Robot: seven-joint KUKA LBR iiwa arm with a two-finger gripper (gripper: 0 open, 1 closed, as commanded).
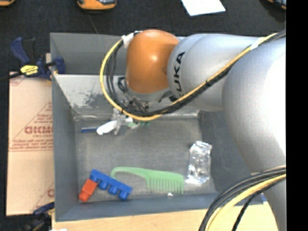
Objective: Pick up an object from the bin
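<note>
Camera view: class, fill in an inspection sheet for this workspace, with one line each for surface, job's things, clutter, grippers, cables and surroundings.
Surface: grey metal bin, a few things spread on its floor.
Job's things: white-and-blue thing at the back left, nearest the gripper.
Clutter: green comb, blue block with orange piece, clear plastic packet, all towards the front.
Grippers: gripper low at the back, under the orange cover.
Cables: yellow and black cables loop round the cover.
Surroundings: white card on the dark ground beyond.
</note>
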